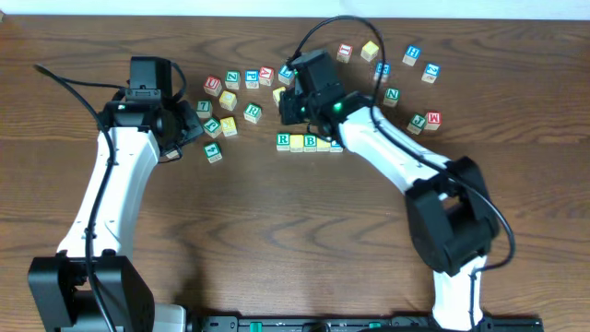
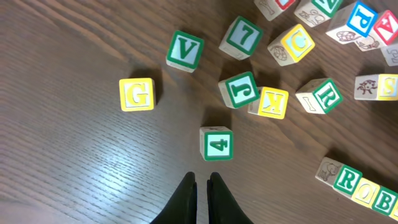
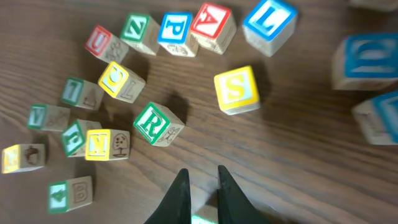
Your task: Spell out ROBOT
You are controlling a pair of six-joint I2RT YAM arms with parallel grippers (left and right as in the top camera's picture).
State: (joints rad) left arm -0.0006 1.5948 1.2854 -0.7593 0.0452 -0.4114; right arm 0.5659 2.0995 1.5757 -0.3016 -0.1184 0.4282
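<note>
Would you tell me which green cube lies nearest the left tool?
The green 4 cube, just ahead of the left tool; all others sit farther away.

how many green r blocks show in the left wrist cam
2. A loose R cube lies just right of the yellow K cube; the row's R cube starts the line at bottom right. More may sit outside this view.

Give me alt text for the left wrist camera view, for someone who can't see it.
The left gripper, shut and empty, hovers over a dark wooden table just short of a green 4 block. More letter blocks lie scattered beyond it, and a row reading R, O, B sits at lower right.
</note>
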